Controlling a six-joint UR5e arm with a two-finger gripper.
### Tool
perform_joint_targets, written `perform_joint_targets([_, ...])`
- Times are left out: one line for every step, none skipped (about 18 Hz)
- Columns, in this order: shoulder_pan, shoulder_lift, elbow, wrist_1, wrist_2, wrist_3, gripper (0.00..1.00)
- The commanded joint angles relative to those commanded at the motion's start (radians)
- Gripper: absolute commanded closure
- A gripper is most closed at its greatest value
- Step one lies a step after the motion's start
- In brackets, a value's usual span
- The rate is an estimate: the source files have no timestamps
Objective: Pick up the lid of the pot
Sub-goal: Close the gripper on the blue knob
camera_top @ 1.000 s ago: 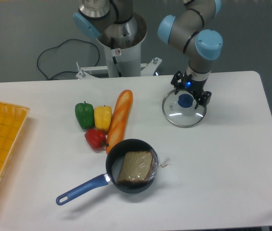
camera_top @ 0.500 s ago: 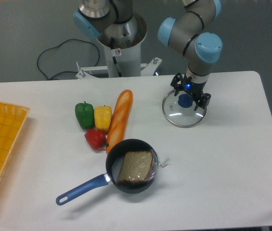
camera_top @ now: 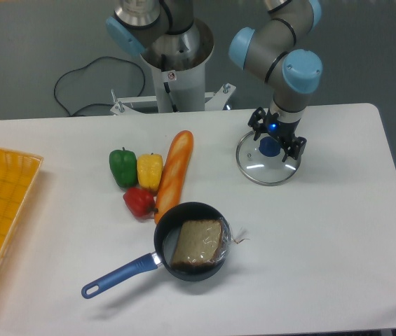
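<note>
The gripper (camera_top: 277, 131) is over the upper right part of the pot lid, its two dark fingers spread wide. One finger is at the knob's upper left and the other at its right, and I cannot tell whether either touches it. The pot lid (camera_top: 257, 172) is round and clear with a thin metal rim, lying flat on the table. Its blue knob (camera_top: 270, 146) shows just below the gripper, which hides part of the lid's upper right side.
A black pan (camera_top: 162, 237) with a blue handle holds a brown, plastic-wrapped item (camera_top: 198, 242). Left of the lid lie a baguette (camera_top: 175, 171), a yellow pepper (camera_top: 150, 171), a green pepper (camera_top: 123, 168) and a red one (camera_top: 139, 202). A yellow crate (camera_top: 5, 203) stands at far left.
The arm has shifted only very slightly over the lid. The fingers are still apart, and the lid has not visibly moved.
</note>
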Motion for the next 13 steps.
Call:
perform_joint_targets([0.000, 0.000, 0.000, 0.000, 0.000, 0.000, 0.06])
perform_joint_targets([0.000, -0.002, 0.002, 0.000, 0.000, 0.002, 0.08])
perform_joint_targets([0.000, -0.002, 0.002, 0.000, 0.000, 0.003, 0.11])
perform_joint_targets([0.000, -0.002, 0.002, 0.000, 0.000, 0.003, 0.15])
perform_joint_targets([0.000, -0.003, 0.002, 0.000, 0.000, 0.006, 0.15])
perform_joint_targets([0.000, -0.003, 0.002, 0.000, 0.000, 0.006, 0.15])
perform_joint_targets([0.000, -0.003, 0.002, 0.000, 0.000, 0.008, 0.15])
perform_joint_targets([0.000, -0.003, 0.002, 0.000, 0.000, 0.006, 0.16])
perform_joint_targets([0.000, -0.003, 0.002, 0.000, 0.000, 0.008, 0.17])
perform_joint_targets([0.000, -0.003, 0.002, 0.000, 0.000, 0.006, 0.18])
perform_joint_targets([0.000, -0.003, 0.002, 0.000, 0.000, 0.006, 0.18])
perform_joint_targets([0.000, -0.003, 0.003, 0.000, 0.000, 0.008, 0.19])
perform_joint_targets([0.000, -0.003, 0.003, -0.002, 0.000, 0.008, 0.20])
